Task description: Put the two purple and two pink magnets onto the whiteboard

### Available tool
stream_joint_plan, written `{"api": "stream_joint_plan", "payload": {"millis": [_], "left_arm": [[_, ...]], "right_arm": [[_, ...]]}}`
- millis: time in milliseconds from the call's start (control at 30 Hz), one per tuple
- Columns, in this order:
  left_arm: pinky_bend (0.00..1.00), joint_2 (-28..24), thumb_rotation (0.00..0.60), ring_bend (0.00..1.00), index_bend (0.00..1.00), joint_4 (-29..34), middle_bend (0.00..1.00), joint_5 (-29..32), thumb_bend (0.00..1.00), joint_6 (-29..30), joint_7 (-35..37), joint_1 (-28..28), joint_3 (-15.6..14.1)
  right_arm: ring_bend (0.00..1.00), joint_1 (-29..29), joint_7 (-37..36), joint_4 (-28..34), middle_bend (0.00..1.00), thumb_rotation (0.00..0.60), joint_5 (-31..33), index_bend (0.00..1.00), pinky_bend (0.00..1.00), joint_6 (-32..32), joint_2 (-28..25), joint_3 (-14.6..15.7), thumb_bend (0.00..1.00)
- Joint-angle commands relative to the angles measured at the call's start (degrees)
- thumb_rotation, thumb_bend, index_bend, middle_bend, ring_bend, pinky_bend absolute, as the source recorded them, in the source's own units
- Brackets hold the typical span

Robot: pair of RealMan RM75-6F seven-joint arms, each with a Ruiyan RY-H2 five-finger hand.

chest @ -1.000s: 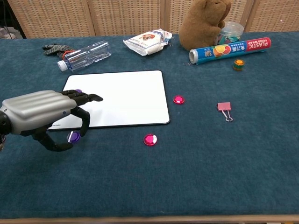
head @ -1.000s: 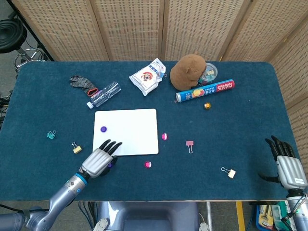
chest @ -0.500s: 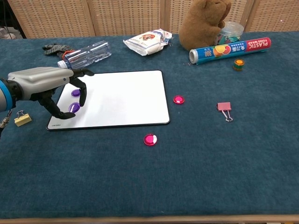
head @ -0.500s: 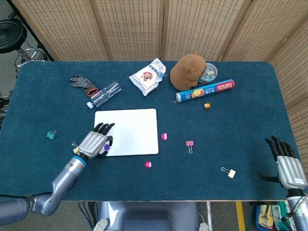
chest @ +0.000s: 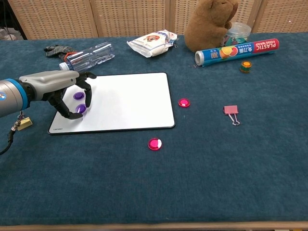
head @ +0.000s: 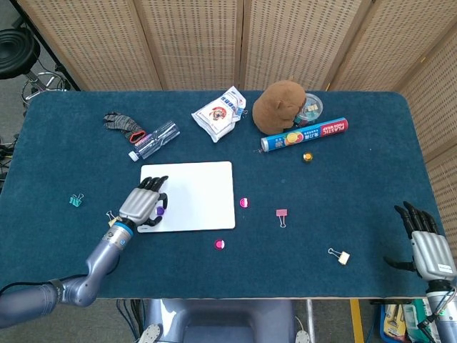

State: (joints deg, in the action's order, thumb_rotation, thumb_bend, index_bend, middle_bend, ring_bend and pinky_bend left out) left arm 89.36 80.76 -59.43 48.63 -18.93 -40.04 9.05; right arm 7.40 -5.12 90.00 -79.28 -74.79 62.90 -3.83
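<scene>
The left robot hand (chest: 60, 86) has a smooth silver-grey shell on its back, with shallow ridges running toward the knuckles, and its fingers (chest: 85, 91) are black. At the wrist there is a thin bright blue ring, then a grey, rounded forearm. A thin dark cable hangs under this forearm. The right robot hand (head: 427, 245) has the same look: ridged silver back, black fingers (head: 414, 217), and a blue ring at the wrist.

On the whiteboard (chest: 125, 101), at its left edge under the left hand (chest: 60, 89), two magnets (chest: 78, 96); right of it, one more magnet, and another off its near edge.
</scene>
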Motion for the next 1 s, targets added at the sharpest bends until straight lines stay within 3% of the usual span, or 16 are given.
{"api": "stream_joint_plan", "payload": {"millis": [33, 333, 400, 467, 567, 833, 1000], "left_arm": [[0.00, 0.3, 0.600, 0.00, 0.59, -0.7, 0.00, 0.5, 0.31, -0.1, 0.0, -0.2, -0.1], [0.00, 0.3, 0.600, 0.00, 0.59, -1.2, 0.00, 2.9, 0.31, 0.1, -0.9, -0.5, -0.4], [0.00, 0.3, 0.600, 0.00, 0.53, -0.7, 0.00, 4.0, 0.31, 0.9, -1.9, -0.5, -0.4], [0.00, 0.2, 0.600, 0.00, 0.40, -0.2, 0.00, 4.9, 0.31, 1.2, -2.6, -0.6, -0.4], [0.00, -0.3, 0.600, 0.00, 0.27, 0.9, 0.00, 6.3, 0.31, 1.7, -3.7, -0.7, -0.4], [0.00, -3.0, 0.600, 0.00, 0.11, 4.2, 0.00, 4.4, 0.31, 3.4, -0.9, 0.3, -0.2], [0.00, -7.4, 0.600, 0.00, 0.00, 7.8, 0.00, -1.8, 0.30, 8.2, 4.1, 3.7, -1.0]], "right_arm": [[0.00, 0.0, -0.1, 0.0, 0.00, 0.600, 0.0, 0.00, 0.00, 0.0, 0.0, 0.0, 0.00], [0.00, 0.0, -0.2, 0.0, 0.00, 0.600, 0.1, 0.00, 0.00, 0.0, 0.0, -0.1, 0.00], [0.00, 0.0, -0.2, 0.0, 0.00, 0.600, 0.1, 0.00, 0.00, 0.0, -0.1, -0.1, 0.00], [0.00, 0.0, -0.2, 0.0, 0.00, 0.600, 0.1, 0.00, 0.00, 0.0, -0.1, -0.1, 0.00], [0.00, 0.0, -0.2, 0.0, 0.00, 0.600, 0.0, 0.00, 0.00, 0.0, -0.1, 0.0, 0.00], [0.00, -0.1, -0.4, -0.1, 0.00, 0.600, -0.3, 0.00, 0.00, -0.4, -0.1, -0.1, 0.00], [0.00, -0.1, -0.4, -0.8, 0.00, 0.600, -1.0, 0.00, 0.00, -0.9, 0.6, 0.0, 0.00]]}}
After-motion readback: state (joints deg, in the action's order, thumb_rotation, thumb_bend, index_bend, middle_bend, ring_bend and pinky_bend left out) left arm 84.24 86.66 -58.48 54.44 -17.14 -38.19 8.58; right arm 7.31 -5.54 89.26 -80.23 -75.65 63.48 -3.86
